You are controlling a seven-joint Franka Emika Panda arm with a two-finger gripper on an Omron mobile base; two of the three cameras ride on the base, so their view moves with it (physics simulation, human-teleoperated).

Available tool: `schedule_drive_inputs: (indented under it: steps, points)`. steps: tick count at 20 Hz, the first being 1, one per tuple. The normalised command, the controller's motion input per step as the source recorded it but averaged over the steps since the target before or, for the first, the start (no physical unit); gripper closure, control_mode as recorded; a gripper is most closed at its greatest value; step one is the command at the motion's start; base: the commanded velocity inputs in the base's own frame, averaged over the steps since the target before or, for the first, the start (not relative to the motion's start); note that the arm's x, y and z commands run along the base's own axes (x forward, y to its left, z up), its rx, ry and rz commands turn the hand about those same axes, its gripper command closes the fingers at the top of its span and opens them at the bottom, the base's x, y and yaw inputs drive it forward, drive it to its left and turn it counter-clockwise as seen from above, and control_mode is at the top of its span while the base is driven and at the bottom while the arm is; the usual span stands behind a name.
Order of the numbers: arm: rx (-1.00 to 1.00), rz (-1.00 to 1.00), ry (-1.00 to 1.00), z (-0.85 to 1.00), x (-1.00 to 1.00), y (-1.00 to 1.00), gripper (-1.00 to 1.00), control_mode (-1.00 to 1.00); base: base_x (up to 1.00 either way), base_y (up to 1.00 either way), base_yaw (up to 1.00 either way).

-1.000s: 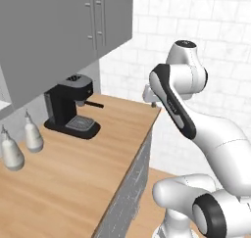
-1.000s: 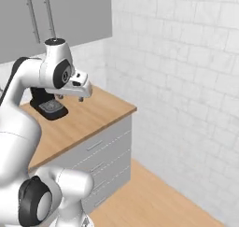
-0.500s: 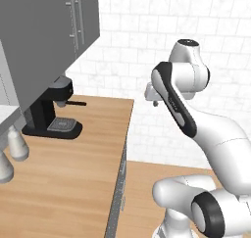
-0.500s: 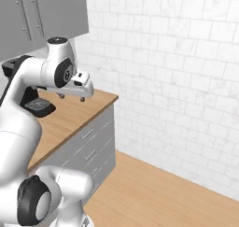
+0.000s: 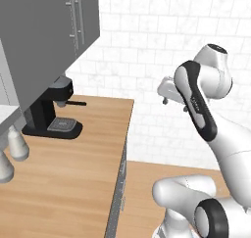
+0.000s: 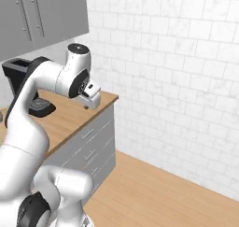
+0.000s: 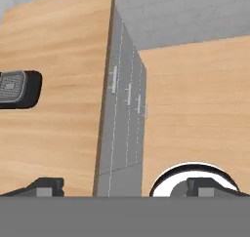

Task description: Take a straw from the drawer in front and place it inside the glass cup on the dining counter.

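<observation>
While open, end effector [image 7: 124,186] above drawers [image 7: 128,92]

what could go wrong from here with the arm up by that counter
1. The gripper hangs open and empty above the counter's front edge; a low swing might clip it.
2. The drawers below are all shut, so reaching for a handle from this height may miss the small bar.
3. The coffee machine and bottles stand on the counter; a low sweep could knock them.
</observation>
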Motion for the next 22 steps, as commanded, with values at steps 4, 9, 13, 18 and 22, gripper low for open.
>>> schedule_drive_inputs:
  steps: [4, 9, 13, 18, 22]
  points:
    - [0.34, -0.08, 0.0, -0.18, 0.06, -0.89, -1.0, -1.0, 0.0, 0.0, 0.0]
    - [0.36, -0.02, 0.0, -0.56, 0.25, -0.75, -1.0, -1.0, 0.0, 0.0, 0.0]
    - [0.36, 0.0, 0.0, -0.8, 0.33, -0.5, -1.0, -1.0, 0.0, 0.0, 0.0]
    - [0.32, 0.0, 0.0, -0.89, 0.31, -0.15, -1.0, -1.0, 0.0, 0.0, 0.0]
    - [0.25, 0.02, 0.0, -0.91, 0.3, 0.02, -1.0, -1.0, 0.0, 0.0, 0.0]
